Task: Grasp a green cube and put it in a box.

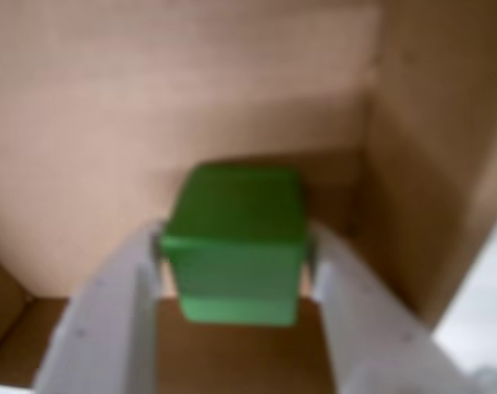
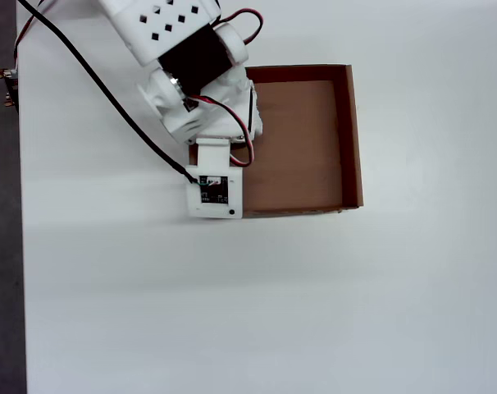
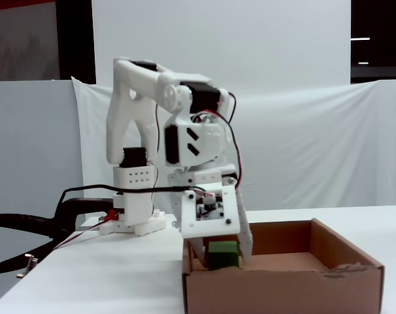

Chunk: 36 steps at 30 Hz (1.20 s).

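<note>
The green cube (image 1: 236,254) sits between my gripper's (image 1: 232,248) two white fingers (image 1: 117,304), which press on its left and right faces. Around and under it are the brown cardboard floor and walls of the box (image 1: 412,164). In the fixed view the cube (image 3: 224,252) hangs in the gripper (image 3: 223,261) just inside the box's (image 3: 283,288) left end, with its base below the rim. Whether it touches the floor is unclear. In the overhead view the arm (image 2: 207,107) covers the left part of the box (image 2: 353,139) and hides the cube.
The box stands on a white table (image 2: 273,312). The arm's base (image 3: 132,216) is behind and to the left in the fixed view. Black and red cables (image 2: 93,74) run off the table's left side, and a black clamp (image 3: 28,226) lies at the left edge.
</note>
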{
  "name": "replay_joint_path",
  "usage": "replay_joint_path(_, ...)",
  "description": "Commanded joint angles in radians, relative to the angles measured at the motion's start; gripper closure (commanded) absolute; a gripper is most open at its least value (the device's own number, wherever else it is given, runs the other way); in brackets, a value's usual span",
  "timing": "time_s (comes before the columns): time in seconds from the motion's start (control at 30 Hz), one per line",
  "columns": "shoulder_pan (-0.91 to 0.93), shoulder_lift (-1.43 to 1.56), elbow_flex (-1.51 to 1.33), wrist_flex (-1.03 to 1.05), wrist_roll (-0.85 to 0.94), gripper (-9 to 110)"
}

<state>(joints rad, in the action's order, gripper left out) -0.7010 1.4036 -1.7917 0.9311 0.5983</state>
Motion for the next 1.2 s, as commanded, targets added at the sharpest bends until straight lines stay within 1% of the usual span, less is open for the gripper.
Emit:
replay_joint_path(0.0, 0.012, 0.057, 0.051, 0.002, -0.003, 76)
replay_joint_path(0.2, 0.021, 0.123, 0.064, 0.037, -0.006, 73)
replay_joint_path(0.57, 0.051, 0.311, 0.052, 0.067, 0.008, 75)
replay_joint_path(0.77, 0.095, 0.445, -0.015, 0.052, 0.123, 76)
replay_joint_path(1.0, 0.176, 0.632, -0.175, 0.054, 0.193, 77)
replay_joint_path(1.07, 0.202, 0.676, -0.216, 0.064, 0.195, 78)
replay_joint_path(1.17, 0.25, 0.727, -0.264, 0.104, 0.244, 81)
